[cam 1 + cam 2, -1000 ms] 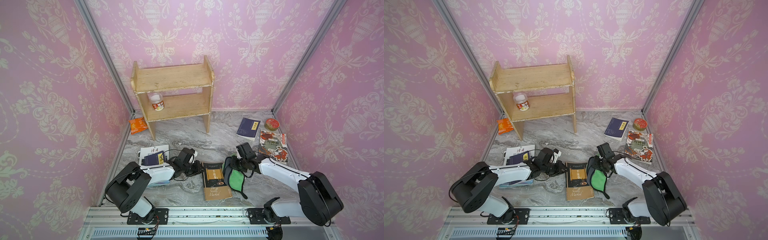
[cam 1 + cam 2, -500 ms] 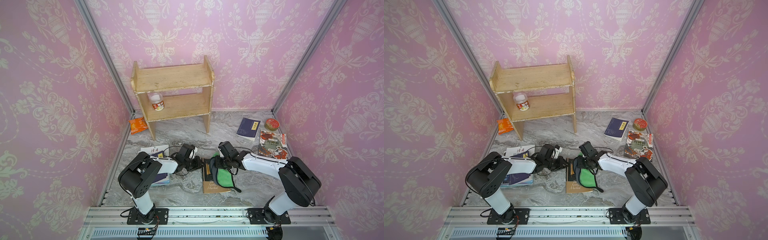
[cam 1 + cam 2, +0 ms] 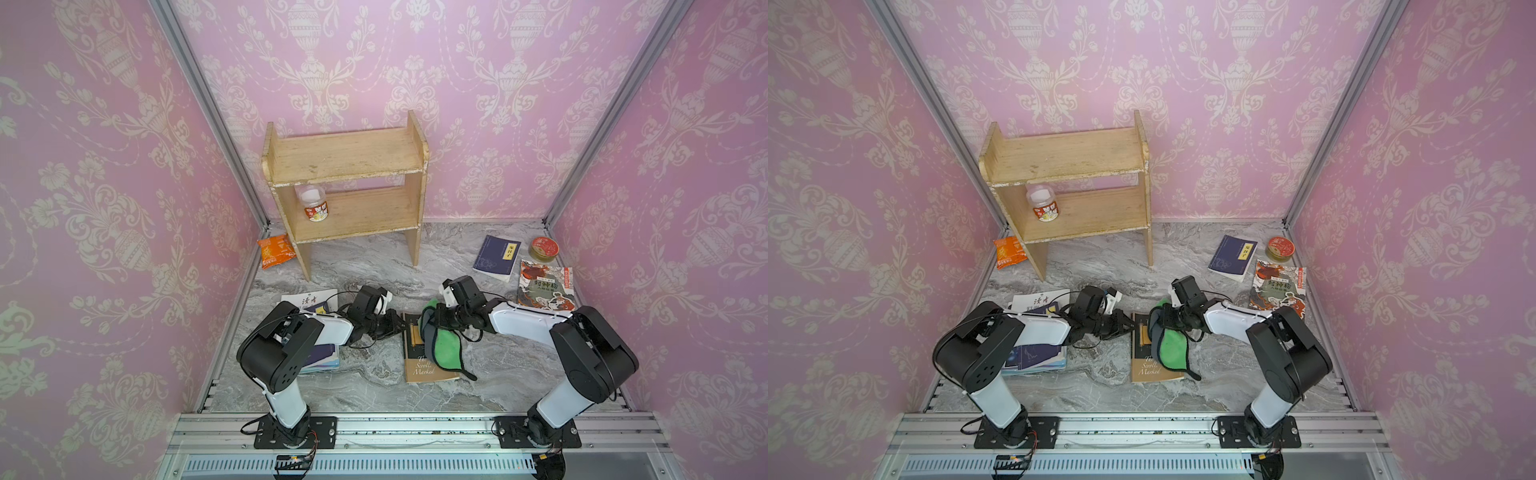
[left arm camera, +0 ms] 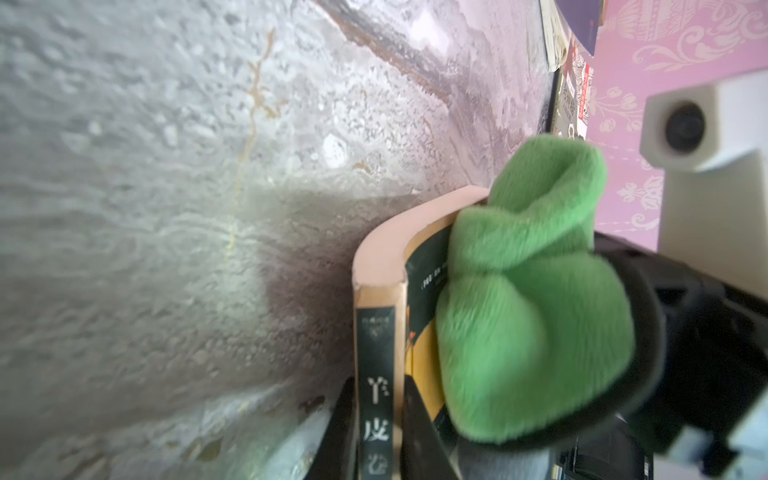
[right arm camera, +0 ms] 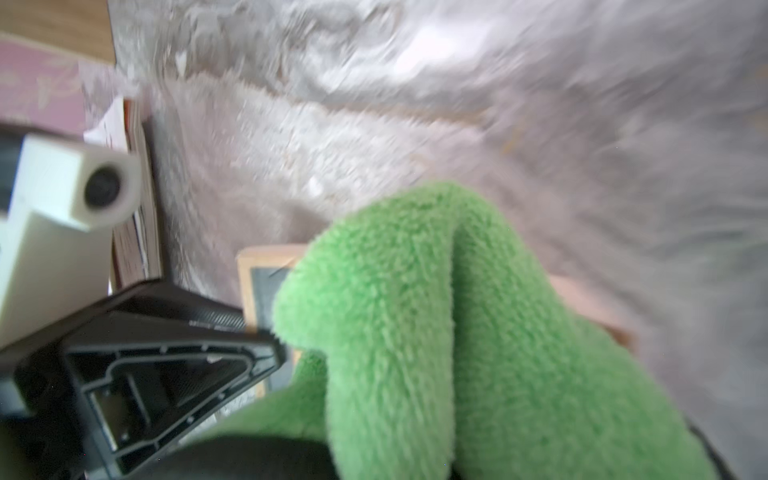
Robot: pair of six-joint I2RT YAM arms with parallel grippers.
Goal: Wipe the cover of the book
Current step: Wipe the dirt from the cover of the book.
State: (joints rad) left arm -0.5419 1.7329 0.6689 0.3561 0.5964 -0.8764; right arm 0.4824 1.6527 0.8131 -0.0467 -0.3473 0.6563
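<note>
In both top views the book (image 3: 419, 368) (image 3: 1148, 368), dark with tan edges, lies on the marble table with its left edge raised. My left gripper (image 3: 400, 326) (image 3: 1128, 326) is shut on its left spine edge near the far end. In the left wrist view the spine (image 4: 376, 374) sits between the two black fingers (image 4: 419, 436). My right gripper (image 3: 437, 324) (image 3: 1166, 321) is shut on a green cloth (image 3: 444, 347) (image 3: 1173, 347) that lies across the cover's right half. The cloth (image 5: 457, 332) hides the right fingertips in the right wrist view.
A wooden shelf (image 3: 345, 158) with a jar (image 3: 313, 203) stands at the back. An orange packet (image 3: 274, 251) lies beside it. A blue book (image 3: 496, 257), a red tin (image 3: 544, 248) and an illustrated book (image 3: 544, 289) lie at the right. Stacked books (image 3: 307, 299) lie under the left arm.
My right gripper has dragged the green cloth leftward, from beside the book's right edge onto its cover. The left gripper has kept its hold on the spine edge.
</note>
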